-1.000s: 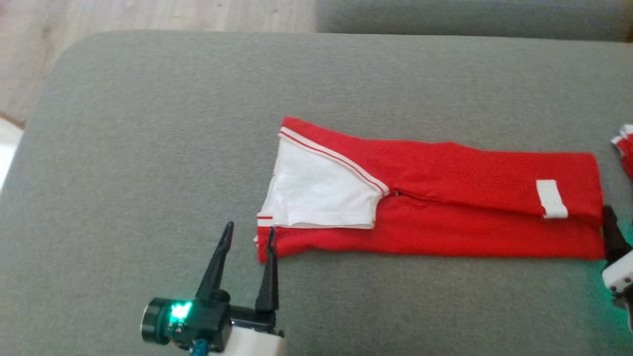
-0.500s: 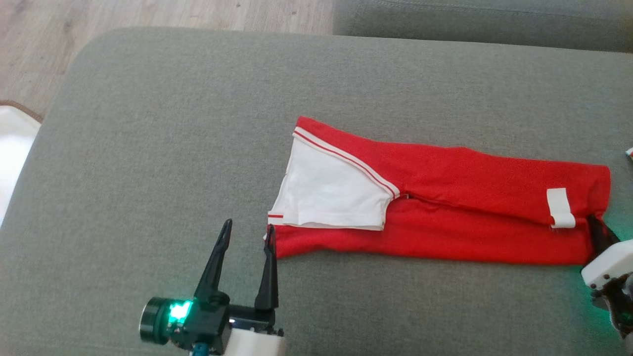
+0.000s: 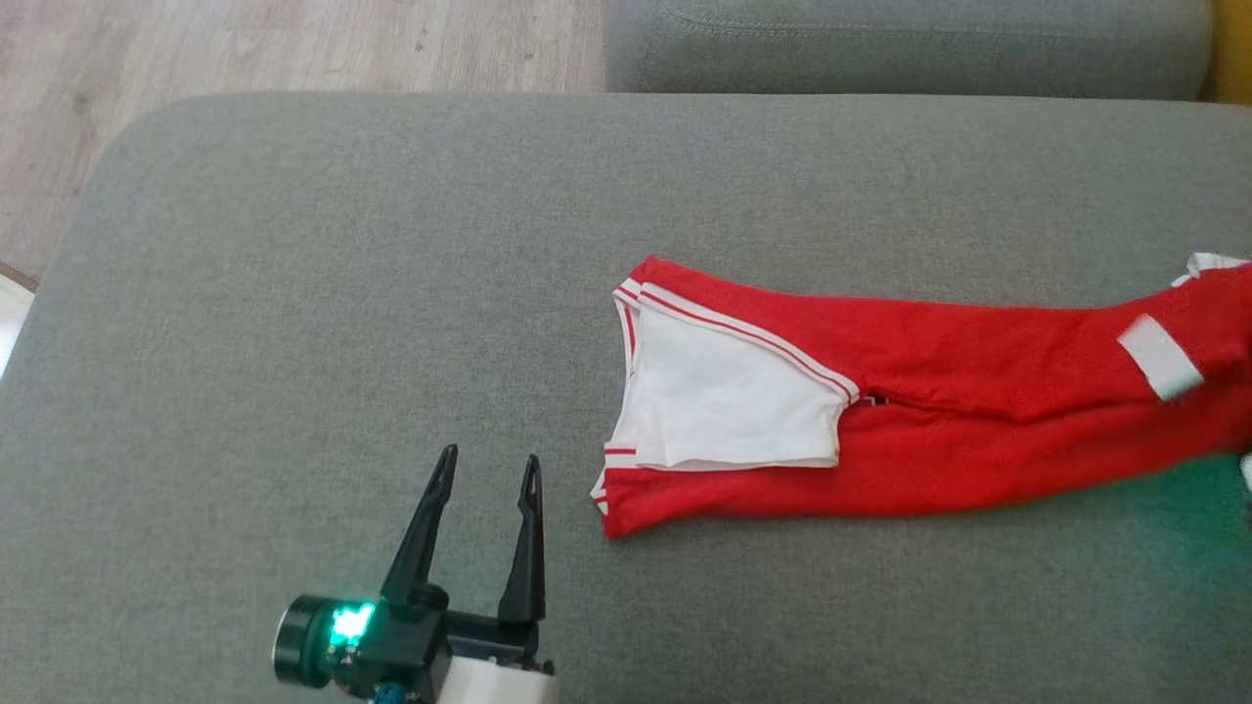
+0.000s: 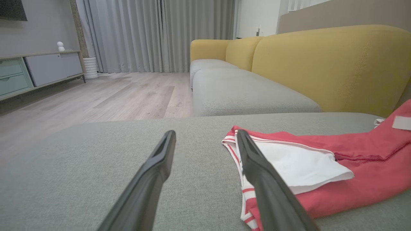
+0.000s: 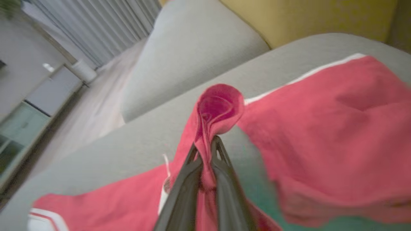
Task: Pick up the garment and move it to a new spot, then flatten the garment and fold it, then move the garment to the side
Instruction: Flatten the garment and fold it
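– Dragging already, is it? The right gripper (image 5: 206, 144) stood wide a second ago.
– Yes. Now its fingers are clenched on a bunched fold of the red garment (image 3: 929, 391), at the end nearest the right edge of the grey cushion (image 3: 293, 293). That end is lifted off the cushion.
– And the rest?
– It lies flat in a long doubled strip, but it has slid toward the cushion's right side. Its hem corner touched the left gripper (image 3: 489, 458) before and now sits apart from it.
– The left one?
– Released, fingers spread, low over the cushion's front, holding nothing.
– Meaning?
– One end is secured, I judge. Whether this starts a further fold or the shift aside, I cannot tell
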